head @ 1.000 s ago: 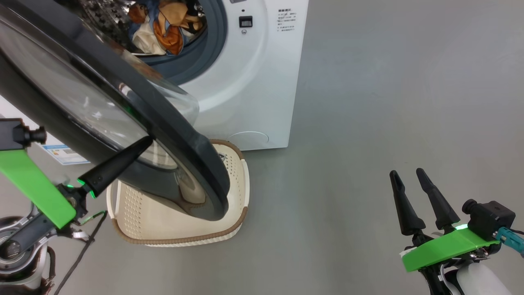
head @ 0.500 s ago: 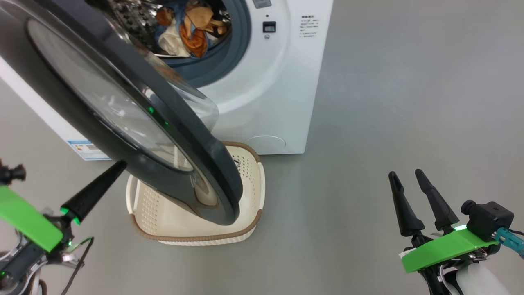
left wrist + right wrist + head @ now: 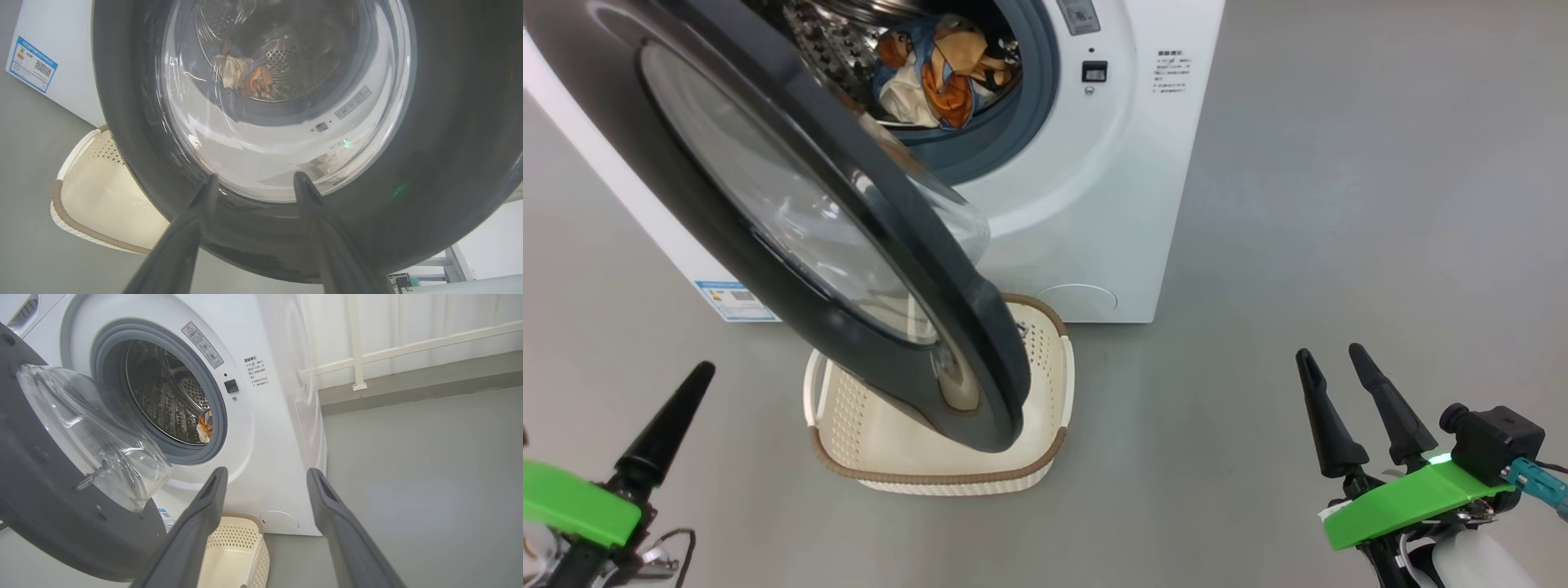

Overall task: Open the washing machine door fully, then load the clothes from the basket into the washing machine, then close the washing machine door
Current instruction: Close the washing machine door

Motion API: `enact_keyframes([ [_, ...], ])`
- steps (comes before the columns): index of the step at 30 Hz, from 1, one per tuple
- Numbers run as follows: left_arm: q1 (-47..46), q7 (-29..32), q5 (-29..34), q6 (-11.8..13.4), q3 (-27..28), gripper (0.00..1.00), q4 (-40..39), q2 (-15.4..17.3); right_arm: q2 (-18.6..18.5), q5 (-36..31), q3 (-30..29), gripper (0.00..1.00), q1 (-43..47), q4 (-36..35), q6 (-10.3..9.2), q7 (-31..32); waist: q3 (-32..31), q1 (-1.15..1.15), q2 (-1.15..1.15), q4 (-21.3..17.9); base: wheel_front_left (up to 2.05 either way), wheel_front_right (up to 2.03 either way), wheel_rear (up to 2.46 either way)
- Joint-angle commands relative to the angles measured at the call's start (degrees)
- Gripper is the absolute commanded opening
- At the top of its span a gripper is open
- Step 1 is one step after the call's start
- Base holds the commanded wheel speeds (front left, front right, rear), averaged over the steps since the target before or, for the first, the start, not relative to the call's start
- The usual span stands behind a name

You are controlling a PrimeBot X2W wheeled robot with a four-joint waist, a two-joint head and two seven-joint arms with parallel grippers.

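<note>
The washing machine [image 3: 1094,204] stands at the top of the head view, its door [image 3: 792,220] swung halfway out over the basket [image 3: 931,478]. The clothes [image 3: 939,73] lie in the steel drum, also seen as clothes [image 3: 205,424] in the right wrist view. The basket's visible part holds nothing. My left gripper [image 3: 255,181] is open, facing the door's [image 3: 122,122] outer side; one of its fingers [image 3: 666,429] shows low left, clear of the door. My right gripper [image 3: 1347,408] rests open at the lower right over bare floor, its fingers [image 3: 208,506] pointing at the machine [image 3: 278,416].
Grey floor [image 3: 1339,204] spreads wide to the right of the machine. A blue label [image 3: 737,299] marks the machine's lower left corner. A white railing and curtain [image 3: 408,343] line the far wall beside the machine. The door hangs over the basket [image 3: 237,547].
My left gripper has come off the door's glass, drawn back down-left and opened. The head camera has shifted, moving the machine and basket rightward in the picture. The right arm has stayed put.
</note>
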Motion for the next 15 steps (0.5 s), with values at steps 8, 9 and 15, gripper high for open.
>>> enact_keyframes([
  [8, -0.2, -13.9, 5.4, -0.2, -2.0, 1.00, 1.9, 5.0, -0.8, -0.5, 1.1, 1.00, 0.2, -1.2, 0.32, -0.5, 0.3, 0.00, 0.00, 0.7, 0.00, 0.00, 0.00],
  [9, -0.1, -16.1, 5.9, -0.2, -2.6, 1.00, 2.2, 5.3, -0.8, -0.5, 1.1, 1.00, 0.1, -1.2, 0.32, -0.5, 0.4, 0.00, 0.00, 0.7, 0.00, 0.00, 0.00],
  [15, 0.9, -28.8, 8.3, -0.2, -8.0, 1.00, 3.2, 7.0, -0.5, -0.5, 1.0, 1.00, 0.0, -1.2, 0.32, -0.5, 0.5, 0.00, 0.00, 0.8, 0.00, 0.00, 0.00],
])
